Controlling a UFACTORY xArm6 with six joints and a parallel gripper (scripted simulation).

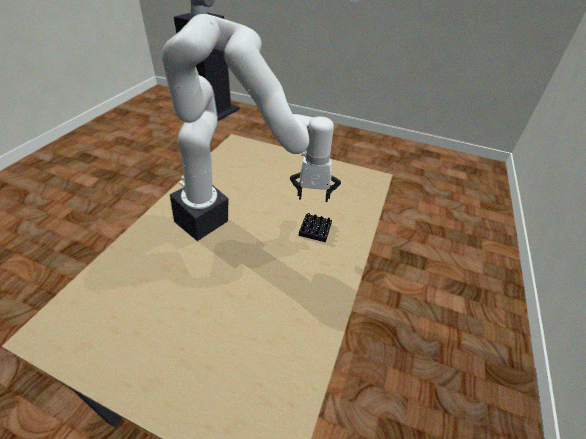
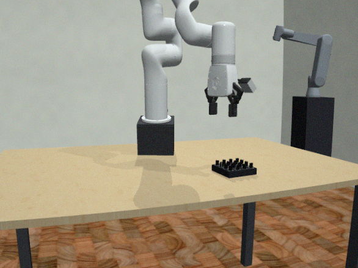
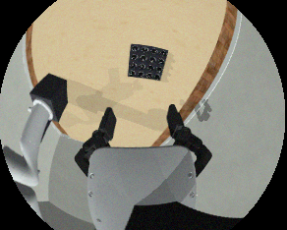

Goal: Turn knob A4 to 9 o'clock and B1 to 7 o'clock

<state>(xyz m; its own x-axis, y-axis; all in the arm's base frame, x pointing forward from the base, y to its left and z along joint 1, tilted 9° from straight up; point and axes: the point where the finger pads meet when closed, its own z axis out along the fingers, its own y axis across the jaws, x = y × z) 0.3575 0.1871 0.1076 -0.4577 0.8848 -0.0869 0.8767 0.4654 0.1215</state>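
The black knob box (image 1: 315, 228) (image 2: 242, 173) (image 3: 147, 62) stands upright on the table, with its rows of small black knobs on top. The knobs' white lines, the marks, the printed names and the socket are too small to read, so I cannot tell which side is the rear or where any knob points. My gripper (image 1: 314, 199) (image 2: 223, 115) (image 3: 141, 111) is open and empty, pointing down. It hangs well above the knob box and touches nothing.
The wooden table (image 1: 210, 349) (image 2: 91, 195) (image 3: 187, 29) bears the arm's dark base block (image 1: 200, 218) (image 2: 156, 140) (image 3: 50, 94), to one side of the knob box. A second, grey arm (image 2: 321, 60) stands on a dark pedestal (image 2: 314, 124) beyond the table.
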